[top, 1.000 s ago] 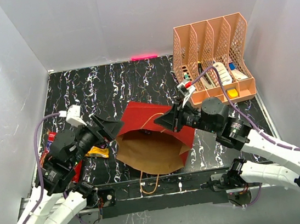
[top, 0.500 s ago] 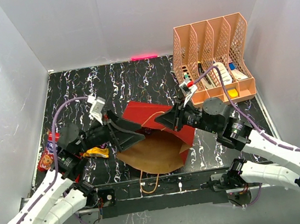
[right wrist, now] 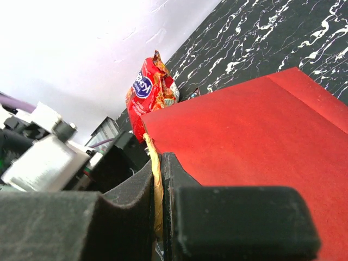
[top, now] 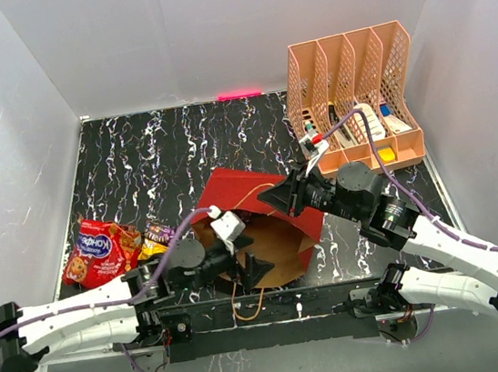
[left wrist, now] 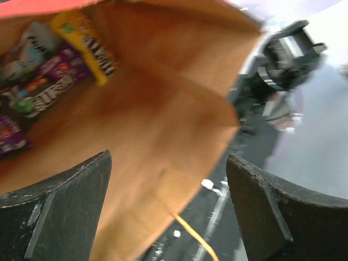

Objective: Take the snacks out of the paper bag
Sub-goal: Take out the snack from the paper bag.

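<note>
The paper bag (top: 236, 190) lies on its side mid-table, dark red outside, brown inside, mouth toward the arms. My right gripper (top: 276, 199) is shut on its upper cord handle (right wrist: 156, 179) and holds the mouth up. My left gripper (top: 252, 268) is open at the mouth, with nothing between its fingers (left wrist: 60, 209). Deep inside lie small snacks: a yellow packet (left wrist: 89, 46), purple ones (left wrist: 61, 66) and a silver one (left wrist: 33, 48). The large red snack bag (top: 101, 249) lies on the table at the left, small packets (top: 156, 239) beside it.
A peach mesh file rack (top: 352, 99) with pens and small items stands at the back right. White walls close in the black marbled table (top: 153, 153) on three sides. The bag's lower cord handle (top: 247, 310) hangs over the near edge.
My left arm has swung from the left side down and across to the bag's mouth, uncovering the large red snack bag. The right gripper has kept its hold.
</note>
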### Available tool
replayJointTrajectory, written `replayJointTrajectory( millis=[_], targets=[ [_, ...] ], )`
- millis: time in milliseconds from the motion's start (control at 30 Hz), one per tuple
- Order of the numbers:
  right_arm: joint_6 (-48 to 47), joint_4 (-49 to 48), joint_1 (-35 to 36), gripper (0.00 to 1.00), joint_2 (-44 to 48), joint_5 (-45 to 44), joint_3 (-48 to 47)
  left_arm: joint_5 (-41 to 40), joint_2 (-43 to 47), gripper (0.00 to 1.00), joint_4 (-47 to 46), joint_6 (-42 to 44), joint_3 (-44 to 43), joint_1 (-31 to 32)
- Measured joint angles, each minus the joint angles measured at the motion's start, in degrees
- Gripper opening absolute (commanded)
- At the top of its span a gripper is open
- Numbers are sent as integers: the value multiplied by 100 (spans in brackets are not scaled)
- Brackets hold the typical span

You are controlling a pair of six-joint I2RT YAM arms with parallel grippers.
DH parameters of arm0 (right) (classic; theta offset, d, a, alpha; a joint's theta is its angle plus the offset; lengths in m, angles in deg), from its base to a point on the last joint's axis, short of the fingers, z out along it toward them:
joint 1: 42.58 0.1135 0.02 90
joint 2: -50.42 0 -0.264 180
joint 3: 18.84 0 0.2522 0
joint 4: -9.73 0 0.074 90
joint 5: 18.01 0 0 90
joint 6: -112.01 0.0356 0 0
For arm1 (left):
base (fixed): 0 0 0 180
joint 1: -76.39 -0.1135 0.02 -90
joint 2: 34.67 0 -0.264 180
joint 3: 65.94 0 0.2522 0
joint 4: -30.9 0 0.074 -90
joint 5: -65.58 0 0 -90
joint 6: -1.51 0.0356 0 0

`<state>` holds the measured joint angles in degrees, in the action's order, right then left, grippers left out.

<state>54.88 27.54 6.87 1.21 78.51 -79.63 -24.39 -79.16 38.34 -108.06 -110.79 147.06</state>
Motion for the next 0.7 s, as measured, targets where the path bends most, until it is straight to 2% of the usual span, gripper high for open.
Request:
replayJointTrajectory(
  millis=[100,233,333,400,500,600,700],
  targets=[
    [0,4,0,7,9,-46,4,-1283,-507,84,-348,374,162,426],
    [-2,15,0,7,66,-94,13,-2402,-1237,92,-1093,960,494,721],
    [-4,20,0,7,151,-125,74,-3097,-1873,93,-1805,1447,704,769],
    [-4,44,0,7,170,-144,81,-3499,-2352,88,-2339,1781,772,772],
    [-4,44,0,7,173,-149,81,-3987,-2999,75,-3150,2168,815,728],
    [-4,46,0,7,173,-144,81,-4131,-3442,63,-3602,2286,802,544],
    [-4,44,0,7,173,-136,81,-4251,-3832,59,-3899,2317,717,308]
  ],
)
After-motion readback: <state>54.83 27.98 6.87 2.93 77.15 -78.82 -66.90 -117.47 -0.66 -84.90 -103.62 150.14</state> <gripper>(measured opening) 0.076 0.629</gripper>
